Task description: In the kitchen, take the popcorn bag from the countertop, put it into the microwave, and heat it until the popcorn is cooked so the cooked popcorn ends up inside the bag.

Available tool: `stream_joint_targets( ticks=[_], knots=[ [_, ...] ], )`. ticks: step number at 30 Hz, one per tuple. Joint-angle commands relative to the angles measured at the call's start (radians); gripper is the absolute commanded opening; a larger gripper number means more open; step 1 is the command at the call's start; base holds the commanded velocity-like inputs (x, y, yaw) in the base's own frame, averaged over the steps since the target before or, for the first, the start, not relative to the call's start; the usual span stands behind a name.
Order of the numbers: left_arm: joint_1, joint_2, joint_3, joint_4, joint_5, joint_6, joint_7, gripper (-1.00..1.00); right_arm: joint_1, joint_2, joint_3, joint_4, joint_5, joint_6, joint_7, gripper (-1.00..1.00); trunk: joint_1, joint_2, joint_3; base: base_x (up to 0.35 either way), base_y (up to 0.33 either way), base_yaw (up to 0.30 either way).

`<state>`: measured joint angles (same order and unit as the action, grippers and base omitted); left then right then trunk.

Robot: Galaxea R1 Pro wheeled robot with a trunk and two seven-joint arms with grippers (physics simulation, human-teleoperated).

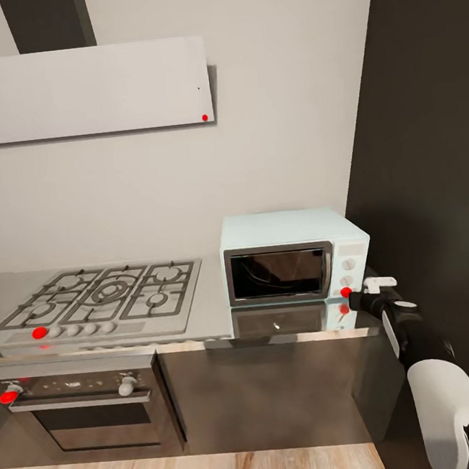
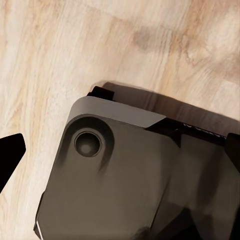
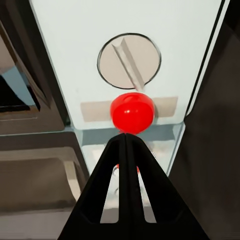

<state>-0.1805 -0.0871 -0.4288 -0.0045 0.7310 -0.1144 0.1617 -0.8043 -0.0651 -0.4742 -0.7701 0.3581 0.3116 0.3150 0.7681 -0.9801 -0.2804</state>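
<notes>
The shiny countertop [image 1: 201, 332] ran along the kitchen wall, and the microwave [image 1: 295, 264] sat on it, just beside the gas hob [image 1: 104, 299], with its dark door closed. The right gripper [image 3: 126, 142] (fingers pressed flat together, holding nothing) touched the little red button [image 3: 131, 112] low on the microwave's knob panel, under a round knob [image 3: 129, 61].

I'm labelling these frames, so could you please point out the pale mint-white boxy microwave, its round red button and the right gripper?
Pale mint-white boxy microwave [image 1: 278, 273]: head view, on its dark glass door.
Round red button [image 3: 131, 112]: right wrist view, on its front face.
Right gripper [image 3: 125, 142]: right wrist view, at its closed fingertips.
</notes>
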Motion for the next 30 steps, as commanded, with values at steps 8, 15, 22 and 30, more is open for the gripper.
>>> stream_joint_targets(
  ticks=[8,15,22,30],
  knots=[
    [0.000,-0.001,-0.008,0.000,0.007,-0.002,0.004,1.00,-0.001,-0.001,-0.004,0.045,0.012,-0.028,-0.006,-1.00,0.000,-0.001,-0.001,0.000,0.000,0.000],
    [0.000,0.000,-0.008,0.000,0.006,-0.002,0.004,1.00,-0.001,-0.003,-0.004,0.057,0.013,-0.038,-0.016,-1.00,0.000,-0.001,-0.001,0.000,0.000,0.000],
    [0.000,0.000,-0.008,0.000,0.008,-0.002,0.004,1.00,-0.001,-0.012,-0.004,0.057,0.013,-0.039,-0.017,-1.00,0.000,-0.001,-0.001,0.001,0.000,0.000],
    [0.000,0.001,-0.007,0.001,0.008,-0.002,0.004,1.00,-0.001,-0.012,-0.004,0.059,0.013,-0.040,-0.017,-1.00,0.000,-0.001,-0.001,0.076,0.000,0.000]
  ],
)
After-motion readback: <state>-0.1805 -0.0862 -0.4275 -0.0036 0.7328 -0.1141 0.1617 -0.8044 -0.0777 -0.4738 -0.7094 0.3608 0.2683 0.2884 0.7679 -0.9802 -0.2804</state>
